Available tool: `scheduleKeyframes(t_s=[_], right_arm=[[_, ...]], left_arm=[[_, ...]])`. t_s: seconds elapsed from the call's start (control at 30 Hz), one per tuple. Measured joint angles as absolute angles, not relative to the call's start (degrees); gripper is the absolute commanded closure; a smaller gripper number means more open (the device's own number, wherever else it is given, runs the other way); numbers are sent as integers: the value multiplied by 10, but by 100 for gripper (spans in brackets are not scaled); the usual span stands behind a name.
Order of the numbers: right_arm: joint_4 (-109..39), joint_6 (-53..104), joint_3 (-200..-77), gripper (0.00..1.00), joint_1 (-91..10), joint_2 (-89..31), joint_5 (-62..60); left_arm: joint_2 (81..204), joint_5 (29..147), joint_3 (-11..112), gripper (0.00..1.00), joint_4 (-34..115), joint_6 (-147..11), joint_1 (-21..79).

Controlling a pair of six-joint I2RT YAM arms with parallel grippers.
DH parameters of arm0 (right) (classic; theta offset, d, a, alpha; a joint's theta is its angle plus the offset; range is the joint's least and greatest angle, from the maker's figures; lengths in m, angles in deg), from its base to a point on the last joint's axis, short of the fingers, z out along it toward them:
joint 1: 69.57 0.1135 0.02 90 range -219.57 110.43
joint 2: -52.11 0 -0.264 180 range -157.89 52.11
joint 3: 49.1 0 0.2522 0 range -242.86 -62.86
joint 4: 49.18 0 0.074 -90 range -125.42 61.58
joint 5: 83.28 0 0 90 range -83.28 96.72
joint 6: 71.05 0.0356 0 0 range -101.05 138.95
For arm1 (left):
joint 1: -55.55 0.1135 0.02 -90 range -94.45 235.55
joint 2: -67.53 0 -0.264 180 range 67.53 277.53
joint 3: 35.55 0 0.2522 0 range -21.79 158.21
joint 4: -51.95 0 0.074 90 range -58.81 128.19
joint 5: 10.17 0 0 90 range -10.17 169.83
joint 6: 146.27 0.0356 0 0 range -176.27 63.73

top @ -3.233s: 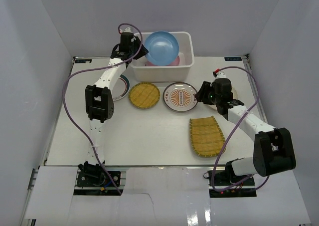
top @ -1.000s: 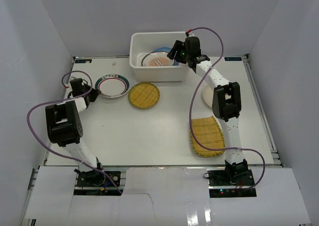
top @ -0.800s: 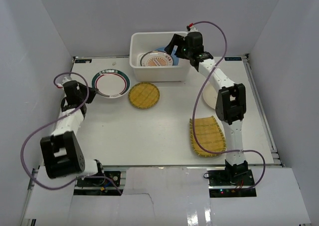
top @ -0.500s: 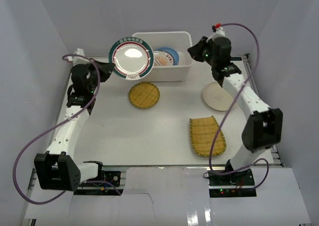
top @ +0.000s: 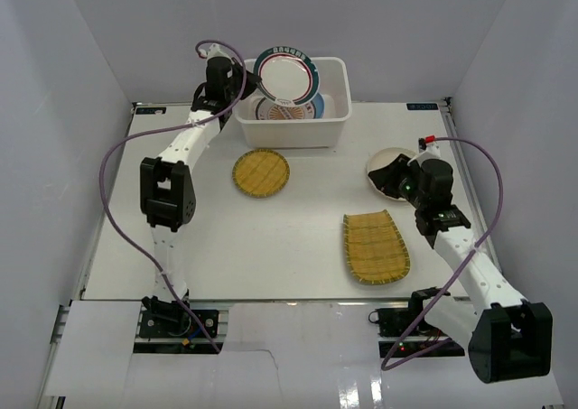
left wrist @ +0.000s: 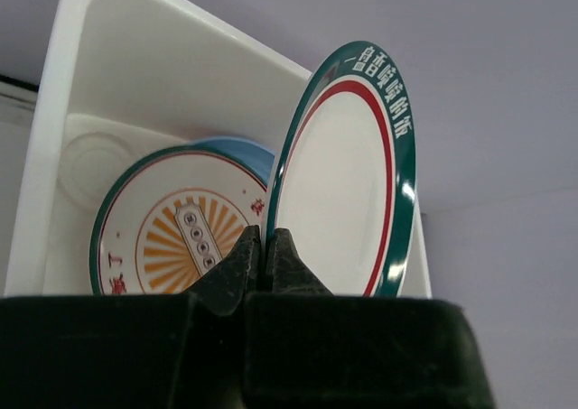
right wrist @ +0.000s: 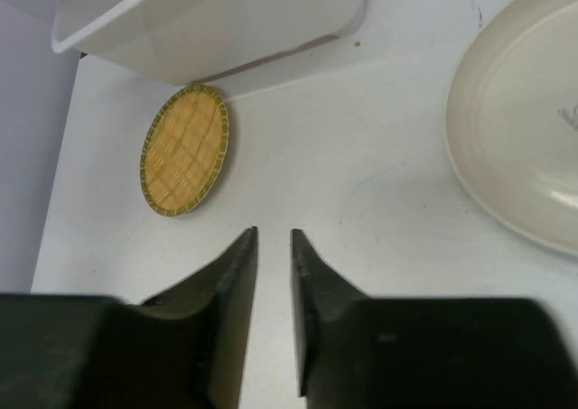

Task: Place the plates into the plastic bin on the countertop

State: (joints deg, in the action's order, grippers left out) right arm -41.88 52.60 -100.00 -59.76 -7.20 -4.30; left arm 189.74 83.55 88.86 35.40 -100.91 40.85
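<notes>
Left gripper [left wrist: 265, 246]: jaws pinched on the green-red rimmed plate [left wrist: 348, 192], held on edge over the plastic bin [top: 293, 134], upper centre.
Bin contents: orange-pattern plate [left wrist: 172, 237] on the light blue plate [left wrist: 239, 152].
Right gripper [right wrist: 274, 246]: jaws narrowly parted, empty, beside the cream plate [right wrist: 515, 129].
Countertop [top: 271, 237]: round bamboo plate [top: 261, 173], centre; rectangular bamboo plate [top: 375, 246], lower right.

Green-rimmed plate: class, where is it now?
In the top view, the green-rimmed plate is at the back, left of centre, held on edge by the left end effector over the plastic bin.
</notes>
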Motion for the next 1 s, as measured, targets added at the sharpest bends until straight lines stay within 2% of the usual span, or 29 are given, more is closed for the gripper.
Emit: scheduleKeyframes(t_s=[0.03, 0.1, 0.13, 0.17, 0.23, 0.27, 0.4, 0.5, 0.6, 0.67, 0.77, 0.87, 0.9, 1.0], right_arm=[[-406, 524, -989, 44, -598, -51, -40], [-381, 519, -967, 24, -598, -11, -27], [-363, 515, -955, 7, -598, 7, -17], [-343, 514, -945, 0, -598, 20, -3], [-302, 509, -928, 10, -598, 35, 29], [-279, 507, -922, 10, -599, 39, 45], [-217, 512, -911, 10, -602, 45, 86], [-202, 514, -911, 10, -603, 42, 123], [-195, 510, -910, 10, -615, 21, 150], [-192, 503, -908, 10, -629, 5, 154], [-189, 490, -906, 3, -646, -27, 132], [-192, 478, -898, 10, -649, -46, 79], [-196, 473, -891, 16, -649, -47, 57], [-212, 466, -862, 22, -649, -42, -3]], left_arm=[[1932, 833, 931, 96, 345, -1006, 408], [1993, 834, 1007, 79, 324, -1003, 408], [2020, 835, 1039, 69, 317, -1003, 408], [2039, 838, 1056, 48, 312, -1005, 407], [2058, 848, 1068, 31, 307, -1006, 407], [2060, 852, 1067, 19, 299, -1008, 406], [2060, 888, 1071, 7, 292, -1014, 407], [2046, 929, 1074, 5, 286, -1018, 407], [1974, 960, 1002, 4, 280, -1014, 407], [1877, 967, 898, 4, 292, -1006, 407], [1697, 960, 714, 4, 310, -994, 407], [1556, 943, 580, 4, 313, -981, 407], [1519, 938, 539, 4, 315, -973, 408], [1460, 930, 431, 4, 311, -952, 420]])
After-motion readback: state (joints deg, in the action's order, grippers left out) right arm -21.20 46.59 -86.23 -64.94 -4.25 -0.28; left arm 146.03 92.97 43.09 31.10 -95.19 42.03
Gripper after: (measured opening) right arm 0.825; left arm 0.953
